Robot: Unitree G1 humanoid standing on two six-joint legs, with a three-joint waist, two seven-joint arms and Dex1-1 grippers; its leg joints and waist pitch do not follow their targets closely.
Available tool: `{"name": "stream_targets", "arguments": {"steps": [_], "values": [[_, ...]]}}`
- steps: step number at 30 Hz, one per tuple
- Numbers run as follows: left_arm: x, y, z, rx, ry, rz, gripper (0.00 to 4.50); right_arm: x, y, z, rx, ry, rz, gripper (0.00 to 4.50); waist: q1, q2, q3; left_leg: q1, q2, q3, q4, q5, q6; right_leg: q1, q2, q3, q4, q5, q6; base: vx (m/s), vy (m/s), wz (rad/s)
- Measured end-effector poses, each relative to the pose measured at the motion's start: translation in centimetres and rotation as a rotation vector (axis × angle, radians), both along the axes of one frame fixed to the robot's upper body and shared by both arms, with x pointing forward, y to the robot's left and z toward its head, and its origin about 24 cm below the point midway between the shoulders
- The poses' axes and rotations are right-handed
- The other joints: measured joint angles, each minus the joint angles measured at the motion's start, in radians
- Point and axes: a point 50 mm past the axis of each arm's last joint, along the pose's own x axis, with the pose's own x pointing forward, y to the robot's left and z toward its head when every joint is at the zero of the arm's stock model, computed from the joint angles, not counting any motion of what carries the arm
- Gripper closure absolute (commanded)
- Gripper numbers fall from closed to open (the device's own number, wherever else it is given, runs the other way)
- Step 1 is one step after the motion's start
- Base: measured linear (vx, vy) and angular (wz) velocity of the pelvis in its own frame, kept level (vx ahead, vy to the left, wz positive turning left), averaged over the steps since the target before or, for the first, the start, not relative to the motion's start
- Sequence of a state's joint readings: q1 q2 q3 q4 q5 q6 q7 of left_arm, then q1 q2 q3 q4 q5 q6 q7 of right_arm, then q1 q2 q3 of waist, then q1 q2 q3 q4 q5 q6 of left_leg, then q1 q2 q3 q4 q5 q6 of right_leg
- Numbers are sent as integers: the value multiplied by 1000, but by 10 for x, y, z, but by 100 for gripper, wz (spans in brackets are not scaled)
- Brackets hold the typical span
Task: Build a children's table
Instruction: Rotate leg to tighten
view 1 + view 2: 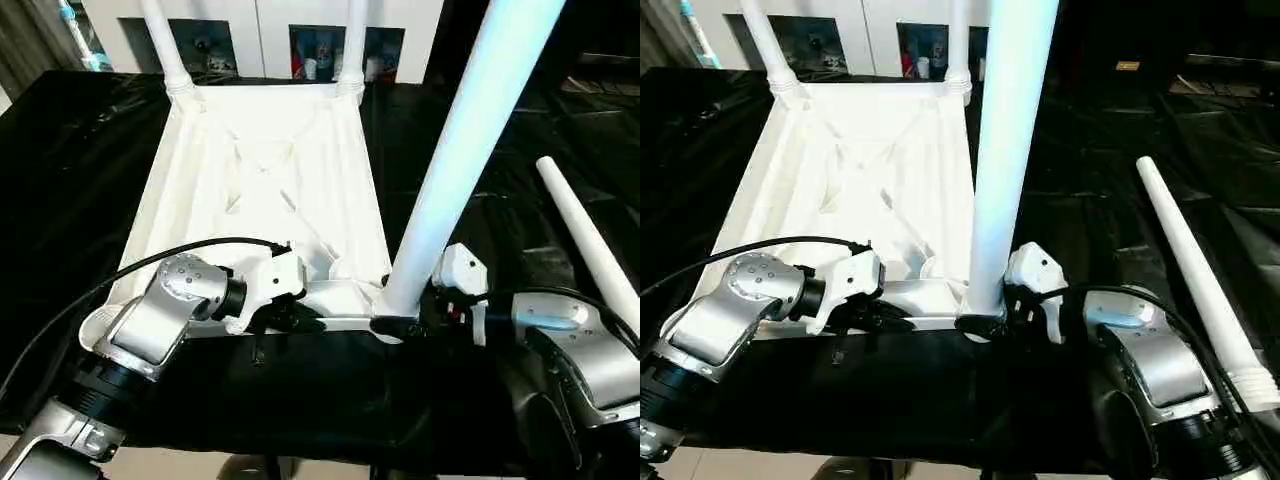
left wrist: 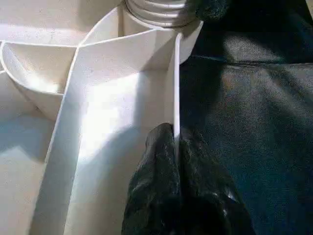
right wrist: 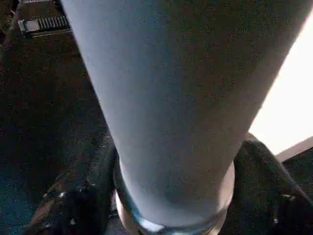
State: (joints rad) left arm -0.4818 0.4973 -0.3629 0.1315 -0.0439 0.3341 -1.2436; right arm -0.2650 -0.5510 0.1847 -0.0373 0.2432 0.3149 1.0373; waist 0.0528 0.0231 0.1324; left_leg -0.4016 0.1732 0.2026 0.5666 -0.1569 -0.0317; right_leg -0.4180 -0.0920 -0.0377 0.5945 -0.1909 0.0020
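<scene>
The white table top (image 1: 270,170) lies underside up on the black-covered surface, with two legs (image 1: 165,45) (image 1: 353,45) standing in its far corner sockets. A third leg (image 1: 460,140) stands upright in the near right socket. My right gripper (image 1: 400,322) holds that leg's base, one finger (image 3: 78,196) pressed against each side. My left gripper (image 2: 175,139) is shut on the thin near rim wall (image 2: 175,88) of the top, left of that socket. A fourth leg (image 1: 590,240) lies loose on the black sheet at the right.
A black sheet (image 1: 80,170) covers the work surface around the top. A white cabinet with open shelves (image 1: 330,45) stands behind the far edge. A black cable (image 1: 150,260) arcs over my left forearm.
</scene>
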Motion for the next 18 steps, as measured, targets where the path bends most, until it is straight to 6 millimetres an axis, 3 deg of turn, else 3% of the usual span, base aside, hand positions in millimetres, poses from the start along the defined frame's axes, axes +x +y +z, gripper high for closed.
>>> {"name": "stream_targets", "arguments": {"steps": [6,9,12,18], "values": [[0,1,0,1,7,7,450,1,2,-2,11,2,-14,179,-1,0,0,0,0,0,0,0,0,0,0,0,1,0,0,0,0,0],[3,2,-1,-8,12,44,450,6,6,-7,56,2,-92,180,-14,-2,0,1,1,0,2,0,-1,1,0,0,3,0,0,0,0,0],[11,-5,-2,-19,7,110,450,14,6,-12,114,-1,-246,180,-23,-3,0,4,1,0,3,-3,-6,2,0,0,2,3,-4,0,0,0],[30,-29,-3,-26,-39,248,450,33,19,-20,201,-23,-615,180,-22,-6,2,16,0,-1,-4,0,-11,6,0,0,-1,-2,3,0,0,0]]}}
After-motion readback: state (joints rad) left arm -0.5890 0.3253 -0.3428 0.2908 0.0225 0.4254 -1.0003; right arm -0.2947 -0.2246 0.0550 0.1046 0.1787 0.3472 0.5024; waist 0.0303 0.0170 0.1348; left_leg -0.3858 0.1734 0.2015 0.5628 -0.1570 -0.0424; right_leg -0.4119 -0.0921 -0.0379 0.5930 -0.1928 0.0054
